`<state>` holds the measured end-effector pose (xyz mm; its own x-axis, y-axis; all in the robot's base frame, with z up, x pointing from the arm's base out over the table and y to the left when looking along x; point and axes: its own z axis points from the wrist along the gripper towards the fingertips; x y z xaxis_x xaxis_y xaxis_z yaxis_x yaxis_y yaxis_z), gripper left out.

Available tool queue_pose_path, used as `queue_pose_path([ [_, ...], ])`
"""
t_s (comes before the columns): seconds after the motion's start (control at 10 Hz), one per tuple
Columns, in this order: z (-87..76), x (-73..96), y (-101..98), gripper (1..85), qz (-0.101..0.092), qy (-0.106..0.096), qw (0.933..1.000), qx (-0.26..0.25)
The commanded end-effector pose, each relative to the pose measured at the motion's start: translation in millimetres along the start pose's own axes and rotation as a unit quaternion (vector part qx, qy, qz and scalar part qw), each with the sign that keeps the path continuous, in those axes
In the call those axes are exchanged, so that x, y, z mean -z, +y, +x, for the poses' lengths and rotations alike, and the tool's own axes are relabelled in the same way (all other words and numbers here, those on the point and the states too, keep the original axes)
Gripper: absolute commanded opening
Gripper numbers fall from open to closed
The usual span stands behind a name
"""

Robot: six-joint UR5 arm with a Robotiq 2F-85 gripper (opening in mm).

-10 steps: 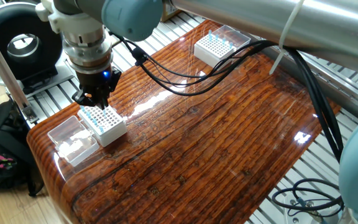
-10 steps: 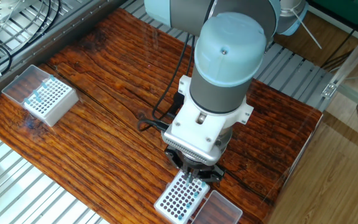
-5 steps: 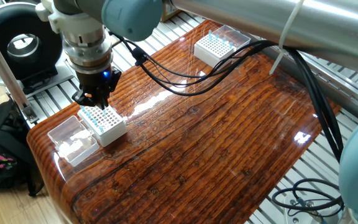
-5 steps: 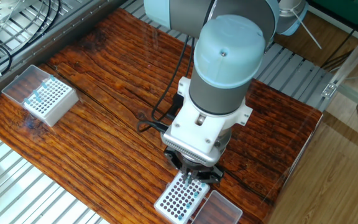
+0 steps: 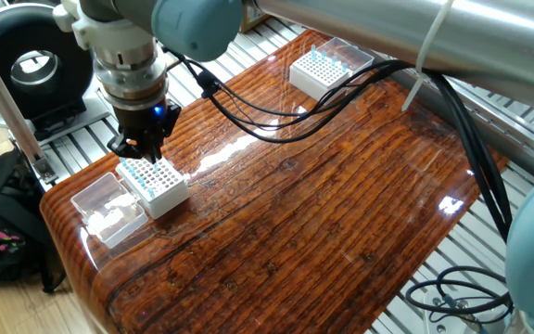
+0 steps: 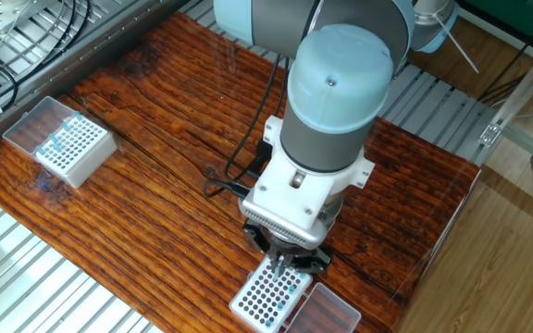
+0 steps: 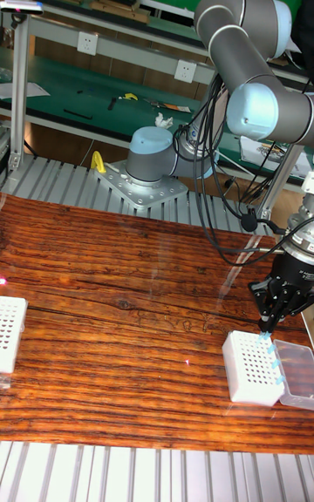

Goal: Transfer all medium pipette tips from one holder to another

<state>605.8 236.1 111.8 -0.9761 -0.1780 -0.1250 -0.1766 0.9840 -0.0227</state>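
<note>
One fixed view shows you the black two-finger tool [image 5: 137, 147] of the pale blue and grey arm [image 5: 197, 23] poised directly over the white perforated tip box [image 5: 154, 185] that sits near one corner of the glossy wooden worktop [image 5: 323, 204]. Its fingertips hang just above the holes inward of the row of slender pipette tips with light blue tops [image 5: 130, 173] standing along one edge of that box. You cannot tell from this view whether the fingers are closed on a tip or merely drawn close together.

A clear plastic lid [image 5: 107, 208] lies just beside the box, on the side nearer the worktop's corner.

A second white perforated tip box [image 5: 320, 71], also carrying blue-topped tips, stands at the far corner, well apart from the first, with its own clear lid behind it.

The other fixed view places you above the arm's wrist, which hides most of the tool [image 6: 280, 269]; only the finger ends show over the near box [image 6: 266, 298], and the second box [image 6: 70, 149] sits near the opposite end of the worktop.

The tall fixed view shows the tool [image 7: 265, 325] pointing straight down, its tips just above the holes inward of the blue-topped row at the box's [image 7: 251, 368] edge; contact cannot be judged.
</note>
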Motion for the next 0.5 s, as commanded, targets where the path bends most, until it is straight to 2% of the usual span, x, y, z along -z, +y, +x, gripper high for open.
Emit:
queue_pose_path([
  [0.0,-0.2,0.2,0.3,1.3,-0.003,0.001,1.0000,-0.001],
  [0.2,2.9,0.1,2.7,1.3,-0.007,0.008,0.9999,0.003],
  [0.4,4.0,0.3,12.5,22.3,-0.025,0.009,0.9996,0.012],
])
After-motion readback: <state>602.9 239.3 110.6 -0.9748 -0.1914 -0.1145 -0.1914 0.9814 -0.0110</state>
